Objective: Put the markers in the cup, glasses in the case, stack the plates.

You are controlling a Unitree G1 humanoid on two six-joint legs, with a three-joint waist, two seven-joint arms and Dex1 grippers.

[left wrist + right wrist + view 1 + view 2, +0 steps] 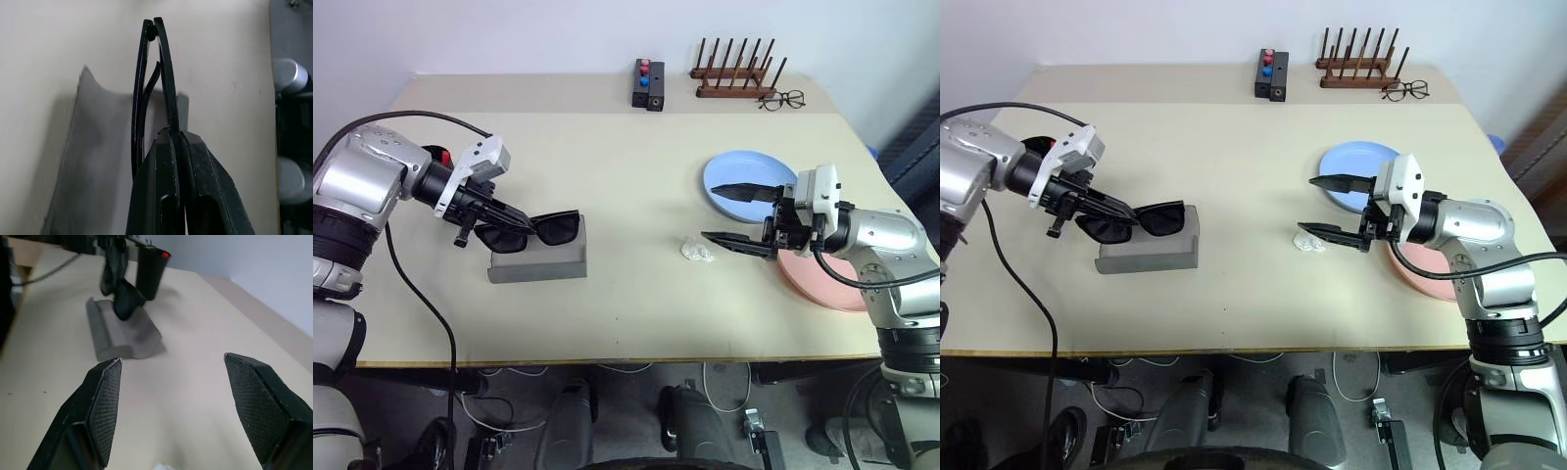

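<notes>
While the left gripper (pixel 505 217) clamped the sunglasses (pixel 540 231) lengthwise just above the grey case (pixel 540 262), the right gripper (pixel 732 213) stood spread and empty, well apart.

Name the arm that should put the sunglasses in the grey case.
Left. Its pincer is shut on the sunglasses, held just over the grey case. The right pincer is open, empty and far off by the blue plate.
</notes>
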